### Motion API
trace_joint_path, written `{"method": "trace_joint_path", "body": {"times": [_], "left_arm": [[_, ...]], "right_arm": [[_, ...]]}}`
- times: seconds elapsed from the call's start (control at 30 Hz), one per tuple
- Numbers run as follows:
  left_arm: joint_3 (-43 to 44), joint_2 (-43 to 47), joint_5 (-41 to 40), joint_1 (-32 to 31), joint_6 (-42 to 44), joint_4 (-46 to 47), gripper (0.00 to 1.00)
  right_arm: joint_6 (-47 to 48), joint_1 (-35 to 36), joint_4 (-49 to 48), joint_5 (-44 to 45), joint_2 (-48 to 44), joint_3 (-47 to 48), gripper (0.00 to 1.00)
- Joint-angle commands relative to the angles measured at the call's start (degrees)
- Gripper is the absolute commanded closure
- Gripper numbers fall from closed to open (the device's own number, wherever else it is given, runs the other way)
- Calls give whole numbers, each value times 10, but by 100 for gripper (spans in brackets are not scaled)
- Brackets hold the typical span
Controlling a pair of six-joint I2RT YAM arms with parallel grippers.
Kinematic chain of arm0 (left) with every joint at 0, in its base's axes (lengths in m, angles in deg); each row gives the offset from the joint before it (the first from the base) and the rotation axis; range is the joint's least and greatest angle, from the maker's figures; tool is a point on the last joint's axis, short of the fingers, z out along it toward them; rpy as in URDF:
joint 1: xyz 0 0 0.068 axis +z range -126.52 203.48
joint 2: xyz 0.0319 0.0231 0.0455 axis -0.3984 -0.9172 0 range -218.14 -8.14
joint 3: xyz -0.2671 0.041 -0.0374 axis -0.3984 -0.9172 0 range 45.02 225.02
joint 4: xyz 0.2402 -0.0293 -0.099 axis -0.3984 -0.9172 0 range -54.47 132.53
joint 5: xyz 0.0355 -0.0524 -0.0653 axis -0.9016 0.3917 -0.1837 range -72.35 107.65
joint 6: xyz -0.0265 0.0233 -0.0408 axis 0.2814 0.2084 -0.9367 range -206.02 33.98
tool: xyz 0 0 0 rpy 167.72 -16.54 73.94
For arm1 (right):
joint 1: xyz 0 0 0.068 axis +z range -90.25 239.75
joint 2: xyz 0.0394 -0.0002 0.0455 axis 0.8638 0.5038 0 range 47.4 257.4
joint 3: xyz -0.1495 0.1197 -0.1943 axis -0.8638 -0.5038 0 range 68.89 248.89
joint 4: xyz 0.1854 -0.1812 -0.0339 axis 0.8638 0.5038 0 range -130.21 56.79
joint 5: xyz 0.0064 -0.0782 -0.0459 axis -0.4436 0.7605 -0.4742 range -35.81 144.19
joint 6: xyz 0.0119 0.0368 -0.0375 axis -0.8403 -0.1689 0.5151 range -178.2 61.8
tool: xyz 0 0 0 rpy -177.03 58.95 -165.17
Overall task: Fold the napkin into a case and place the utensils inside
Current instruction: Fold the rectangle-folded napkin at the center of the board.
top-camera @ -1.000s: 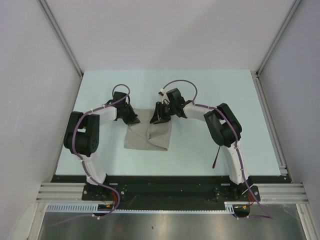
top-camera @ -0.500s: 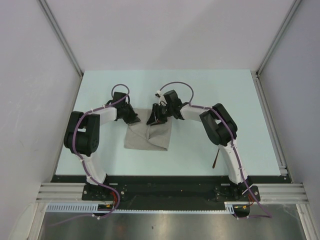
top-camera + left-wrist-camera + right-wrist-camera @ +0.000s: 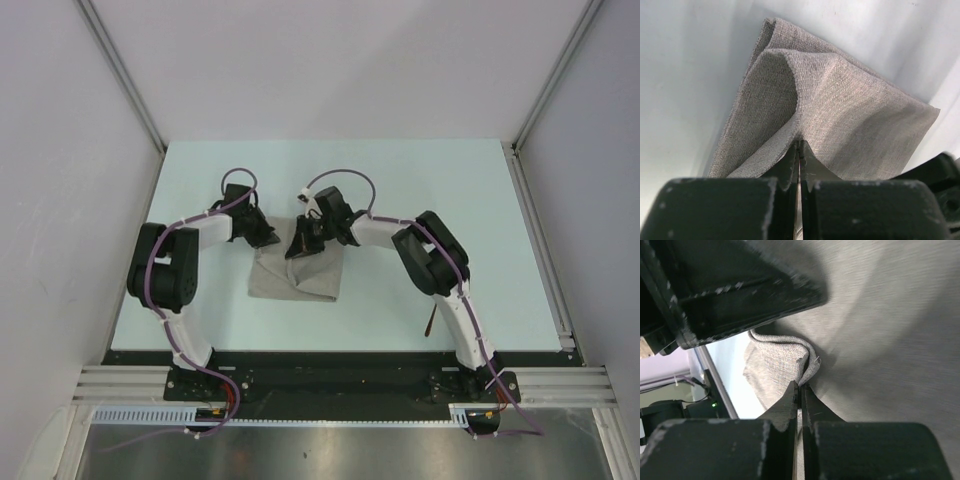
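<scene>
Left arm point(image 3: 165, 268) and right arm point(image 3: 437, 258) bent inward — left fingers point(image 3: 784, 172) and right fingers point(image 3: 785, 411) both pinched tight

Plain grey-beige napkin point(image 3: 300, 280) on pale mint table point(image 3: 430, 190), light grey walls point(image 3: 330, 60) around.

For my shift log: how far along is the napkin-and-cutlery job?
Early. Done: the napkin is folded over, not yet a narrow case. In hand: the right gripper pinches a fold near its middle, and the left gripper is at the fold by its left side. Left: finish folding, then load cutlery; one slim utensil lies on the table by the right arm.
</scene>
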Motion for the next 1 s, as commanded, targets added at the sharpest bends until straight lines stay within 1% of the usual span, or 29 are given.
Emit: {"method": "trace_joint_path", "body": {"times": [0.0,0.1,0.13,0.23,0.37,0.5,0.63,0.73,0.77,0.9,0.93,0.97], "left_arm": [[-2,44,14,13,-8,6,98],[11,60,24,19,-7,-13,87],[15,63,23,20,-7,-28,82],[16,85,17,25,-3,-37,80],[14,103,11,37,12,-48,80],[41,115,-13,51,42,-90,80],[33,156,-12,64,46,-95,80],[33,175,-11,67,53,-101,78],[32,178,-8,68,55,-102,78],[32,179,1,71,58,-99,77],[31,176,3,71,58,-96,78],[29,169,11,71,59,-95,78]], "right_arm": [[-21,43,-8,-1,-39,12,100],[-34,60,-24,9,-35,7,100],[-43,62,-47,4,-31,1,100],[-62,68,-68,9,-26,-1,100],[-77,75,-89,13,-24,-4,100],[-102,82,-112,2,-16,-9,100],[-118,89,-126,-3,-6,-14,99],[-126,93,-138,-17,0,-17,92],[-129,94,-141,-19,1,-17,87],[-152,99,-178,-65,2,-29,77],[-158,94,-191,-70,-3,-36,73],[-163,90,-201,-73,-9,-45,66]]}}
